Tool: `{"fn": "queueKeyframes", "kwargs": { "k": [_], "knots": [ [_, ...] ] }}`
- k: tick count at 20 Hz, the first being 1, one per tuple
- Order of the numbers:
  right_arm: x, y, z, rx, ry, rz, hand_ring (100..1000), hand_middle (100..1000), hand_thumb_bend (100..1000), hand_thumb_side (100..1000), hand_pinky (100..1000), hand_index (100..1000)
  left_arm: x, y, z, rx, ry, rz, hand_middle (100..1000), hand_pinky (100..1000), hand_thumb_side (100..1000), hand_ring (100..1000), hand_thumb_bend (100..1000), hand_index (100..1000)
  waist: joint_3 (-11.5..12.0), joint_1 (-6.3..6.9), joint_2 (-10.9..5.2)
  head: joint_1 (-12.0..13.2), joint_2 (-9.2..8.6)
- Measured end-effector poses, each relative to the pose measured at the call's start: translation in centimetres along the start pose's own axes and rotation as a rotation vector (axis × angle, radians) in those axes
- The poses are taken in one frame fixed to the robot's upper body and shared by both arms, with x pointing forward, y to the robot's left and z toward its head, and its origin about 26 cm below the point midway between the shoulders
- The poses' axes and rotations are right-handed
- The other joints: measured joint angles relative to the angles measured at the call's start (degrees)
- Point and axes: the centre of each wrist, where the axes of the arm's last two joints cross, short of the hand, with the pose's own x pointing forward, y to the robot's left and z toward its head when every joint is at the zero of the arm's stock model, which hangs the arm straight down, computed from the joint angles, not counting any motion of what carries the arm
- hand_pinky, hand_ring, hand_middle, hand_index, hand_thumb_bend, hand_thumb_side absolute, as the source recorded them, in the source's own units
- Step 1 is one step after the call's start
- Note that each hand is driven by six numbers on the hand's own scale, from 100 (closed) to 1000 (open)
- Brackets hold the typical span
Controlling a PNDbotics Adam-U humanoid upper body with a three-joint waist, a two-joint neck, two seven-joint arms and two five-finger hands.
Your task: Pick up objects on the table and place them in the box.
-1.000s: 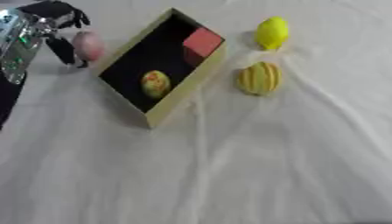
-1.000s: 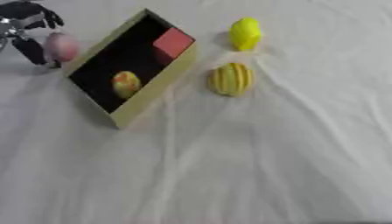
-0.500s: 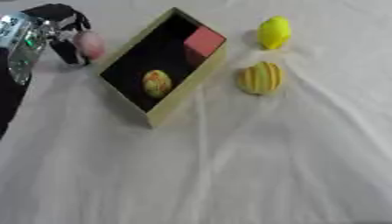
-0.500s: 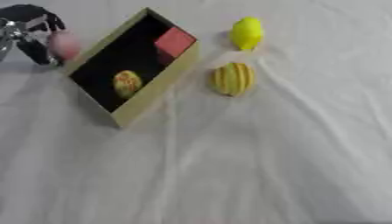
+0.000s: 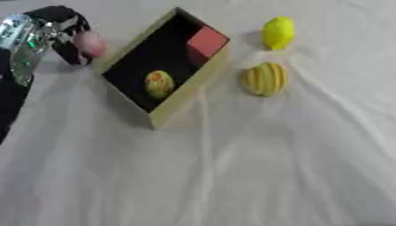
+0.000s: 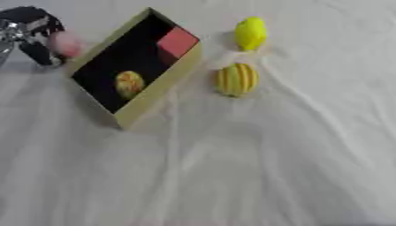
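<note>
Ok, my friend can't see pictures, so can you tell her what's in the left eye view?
The robot's left hand holds a small pink object just outside the left wall of an open box. In the box are a red block and a yellow-orange egg-shaped object. A lemon and a striped yellow fruit lie on the white cloth to its right.

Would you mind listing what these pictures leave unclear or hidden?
- Pink object: in both views the left hand covers part of it; its kind stays unclear.
- Left hand: blurred, so whether its fingers close on the pink object cannot be told.
- Right hand: in neither view.
- Box: its near wall hides the floor behind it.
- Speckled oval item: too blurred to name.
</note>
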Motion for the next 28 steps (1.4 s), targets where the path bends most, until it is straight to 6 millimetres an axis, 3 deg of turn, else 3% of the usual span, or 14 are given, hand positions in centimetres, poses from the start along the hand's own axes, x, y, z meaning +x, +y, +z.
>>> {"fn": "queueKeyframes", "kwargs": {
  "k": [9,15,20,28],
  "knots": [
    [-0.1,0.0,0.1,0.003,0.008,0.0,845,644,100,688,917,877,-0.1,0.5,0.0,0.022,0.016,0.007,494,640,100,606,471,619,0.03,0.0,0.0,0.02,-0.01],
    [-0.1,0.0,0.2,0.002,0.014,0.0,845,644,100,688,917,878,-0.2,0.8,0.2,0.057,0.03,0.02,454,604,100,563,377,582,0.21,0.03,-0.04,0.01,0.0],
    [-0.1,0.0,0.2,0.001,0.015,0.0,845,645,100,688,917,878,0.2,1.4,0.5,0.097,0.016,0.03,448,579,100,545,390,599,0.26,0.03,-0.46,0.01,0.0],
    [-0.1,0.0,0.4,0.001,0.02,0.0,845,645,100,689,918,880,0.7,2.2,1.6,0.184,-0.022,0.027,357,477,100,481,409,505,0.28,0.03,-0.69,-0.01,0.02]
  ]
}}
